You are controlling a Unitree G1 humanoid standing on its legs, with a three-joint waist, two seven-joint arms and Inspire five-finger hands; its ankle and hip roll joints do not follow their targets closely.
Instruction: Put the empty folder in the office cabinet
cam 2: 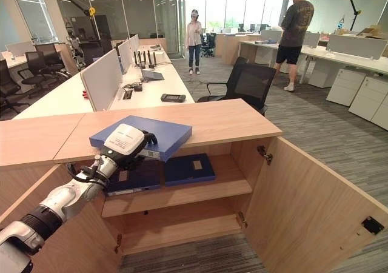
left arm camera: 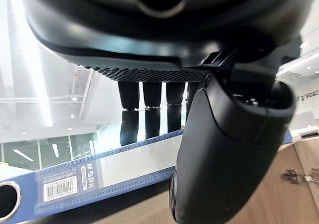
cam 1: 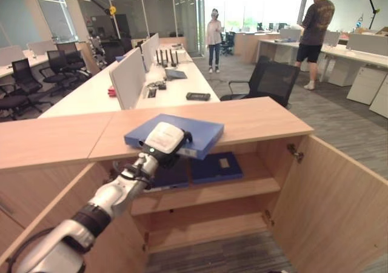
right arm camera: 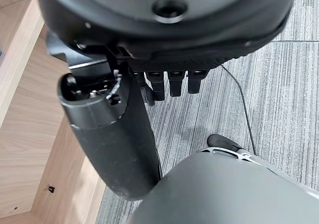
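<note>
A blue folder (cam 1: 203, 133) lies flat on the wooden top of the office cabinet (cam 1: 260, 118), its near edge sticking out over the open front. My left hand (cam 1: 165, 139) sits on that near edge. In the left wrist view its fingers (left arm camera: 149, 97) lie along the folder's glossy top (left arm camera: 124, 164) while the thumb (left arm camera: 224, 159) reaches down past the spine, pinching it. My right hand (right arm camera: 119, 139) hangs over grey carpet beside the cabinet's wood, fingers relaxed and holding nothing.
Both cabinet doors stand open; the right door (cam 1: 333, 200) swings out toward me. Two dark blue folders (cam 1: 217, 167) lie on the upper shelf (cam 1: 212, 191); the lower shelf is bare. Behind are desks, a black office chair (cam 1: 273, 79) and two people (cam 1: 315, 30) standing.
</note>
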